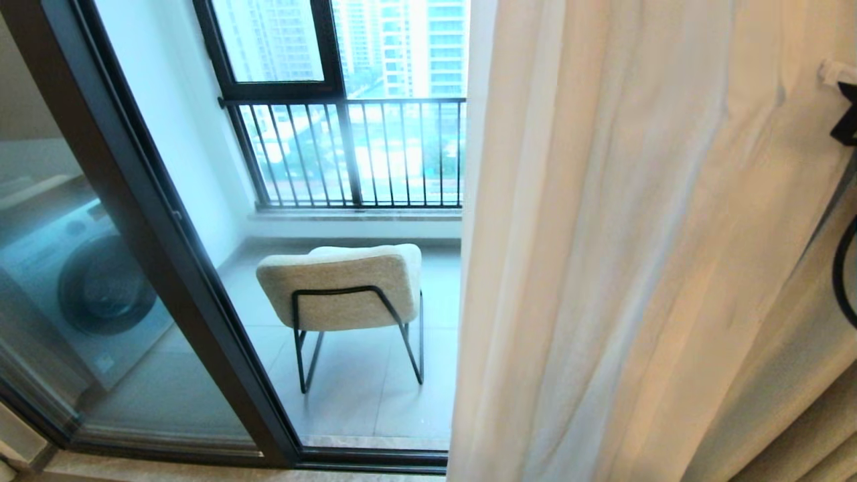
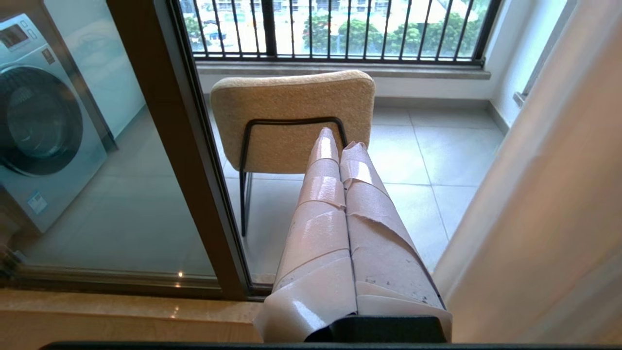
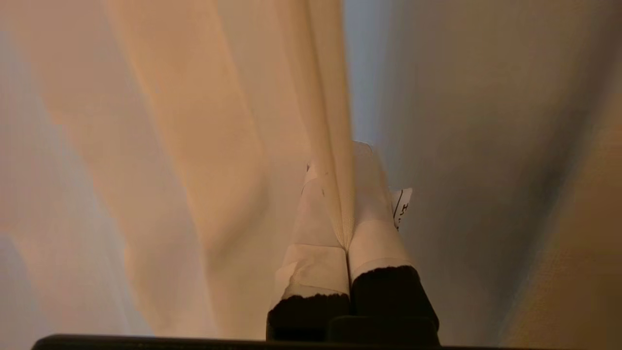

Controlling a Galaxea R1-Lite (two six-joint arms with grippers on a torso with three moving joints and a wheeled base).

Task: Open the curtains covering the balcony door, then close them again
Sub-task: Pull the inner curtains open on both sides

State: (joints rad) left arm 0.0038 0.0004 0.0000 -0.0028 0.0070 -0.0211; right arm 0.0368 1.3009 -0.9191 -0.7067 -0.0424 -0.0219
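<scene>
The cream curtains (image 1: 636, 268) hang over the right half of the head view, their edge standing near the middle of the opening. The balcony door (image 1: 154, 221), glass in a dark frame, is uncovered on the left. My right gripper (image 3: 340, 158) is shut on a fold of the curtain (image 3: 194, 121), with the fabric pinched between its taped fingers (image 3: 311, 233). A black part of my right arm (image 1: 847, 127) shows at the right edge, against the curtain. My left gripper (image 2: 340, 141) is shut on nothing and hangs low before the door frame (image 2: 184, 146), left of the curtain (image 2: 544, 194).
A beige chair (image 1: 341, 284) with black legs stands on the balcony tiles beyond the open doorway. A washing machine (image 1: 94, 288) sits behind the left pane. The outer window with black railing bars (image 1: 348, 154) is at the back. A stone sill (image 2: 121, 311) runs below the door.
</scene>
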